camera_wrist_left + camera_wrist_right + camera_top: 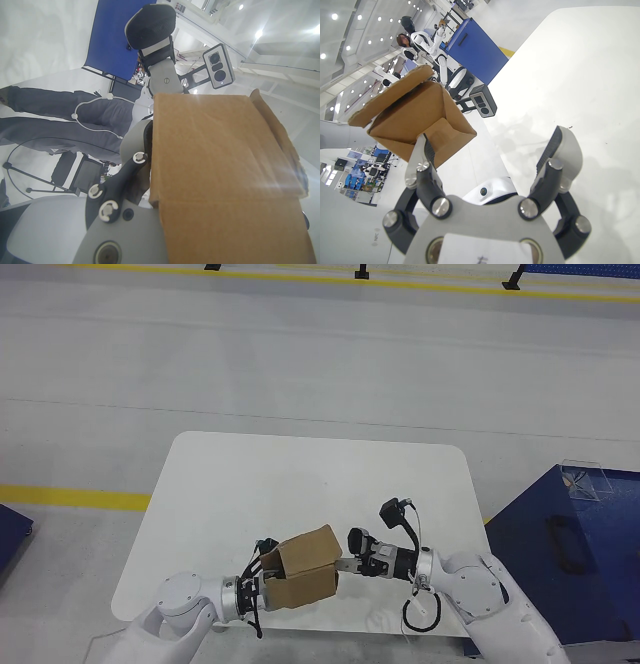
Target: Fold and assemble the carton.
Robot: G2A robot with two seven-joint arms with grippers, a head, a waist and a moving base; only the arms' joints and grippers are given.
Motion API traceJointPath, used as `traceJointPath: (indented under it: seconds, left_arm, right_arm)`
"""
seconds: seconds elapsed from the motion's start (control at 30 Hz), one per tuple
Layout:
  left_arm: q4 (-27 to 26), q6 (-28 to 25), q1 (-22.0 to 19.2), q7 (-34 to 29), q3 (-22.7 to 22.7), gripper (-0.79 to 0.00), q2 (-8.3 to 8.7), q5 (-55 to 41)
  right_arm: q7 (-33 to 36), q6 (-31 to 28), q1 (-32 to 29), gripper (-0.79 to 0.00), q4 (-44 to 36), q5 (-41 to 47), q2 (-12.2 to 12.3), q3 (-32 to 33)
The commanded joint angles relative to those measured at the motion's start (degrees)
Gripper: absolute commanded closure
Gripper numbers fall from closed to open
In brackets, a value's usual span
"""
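Top view: half-folded cardboard carton (305,564) clamped at one end by left gripper (264,570), steadied over white table (300,474), right gripper (343,562) spread wide at opposite flaps, likely for folding.

Ceiling lamps (334,16) light everything brightly. One lamp (258,32) flares in the left wrist view, streaking the carton (220,160). Faint shadows lie on the table (300,474) toward five o'clock; wrist views bow at the edges.
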Motion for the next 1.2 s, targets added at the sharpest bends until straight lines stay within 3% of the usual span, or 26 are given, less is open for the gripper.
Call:
traceJointPath:
  seconds: [0.0, 0.67, 0.93, 1.17]
  left_arm:
    - [0.04, -0.20, 0.10, -0.12, -0.04, 0.000, 0.02, 0.08]
    - [0.23, -0.70, 0.44, -1.23, -0.42, 0.000, 0.13, -0.44]
    - [1.78, -0.62, -0.43, -2.79, -0.26, 0.000, -0.15, -3.91]
    - [2.66, -0.94, -0.64, -2.56, -1.13, 0.000, -0.15, -5.08]
  right_arm:
    - [0.00, 0.18, 0.10, -0.785, -0.16, -0.18, -0.01, -0.06]
    - [-0.76, 1.91, 1.72, -0.785, 0.26, -0.49, -0.53, -2.23]
    - [-5.05, -0.46, 1.11, -0.785, 1.42, 1.74, -0.66, -0.84]
    - [-1.42, 0.75, 0.45, -0.785, 2.87, 3.67, -0.31, 0.25]
